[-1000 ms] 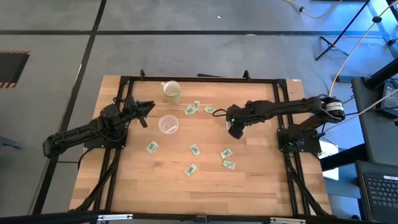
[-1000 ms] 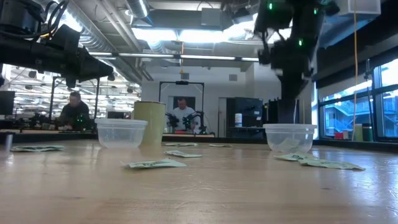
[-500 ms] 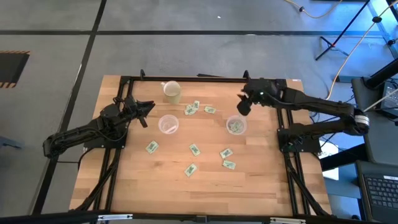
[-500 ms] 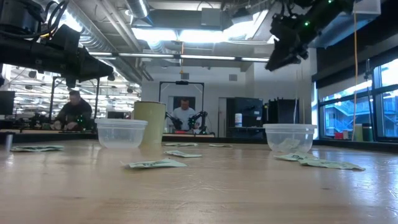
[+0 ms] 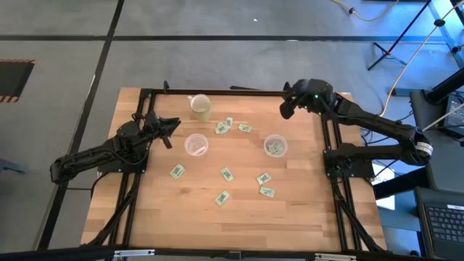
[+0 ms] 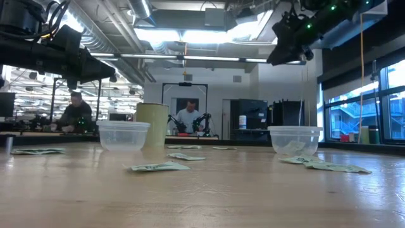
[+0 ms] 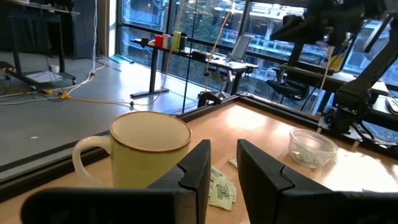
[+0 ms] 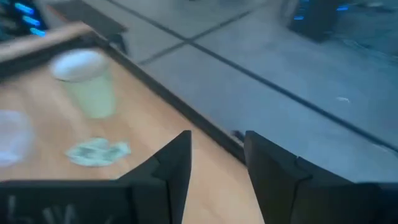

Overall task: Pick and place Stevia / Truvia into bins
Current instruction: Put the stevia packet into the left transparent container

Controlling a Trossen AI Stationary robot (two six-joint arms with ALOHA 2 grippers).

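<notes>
My right fingers [image 5: 286, 109] hang empty, slightly parted, high at 1 o'clock of the wooden surface [image 5: 239, 217]. Left fingers [image 5: 171, 125] narrowly parted at 10 o'clock, near the cream mug [image 5: 200, 106]. Pale green paper packets [image 5: 226, 174] are scattered mid-surface; one clear round plastic cup [image 5: 275, 146] holds some, the other clear cup [image 5: 196, 145] sits just left of centre.

the surface [image 5: 304, 210] is showing pale wood grain inside a black frame [image 5: 232, 92]. the packets [image 5: 225, 174] are lying pale green and white. the two cups [image 5: 196, 145] are looking clear, with a faint pinkish rim. the mug [image 7: 149, 149] is glowing cream-yellow with a brown lip. both arms [image 5: 94, 156] are appearing dark, nearly black. the floor [image 5: 217, 58] is staying grey.
</notes>
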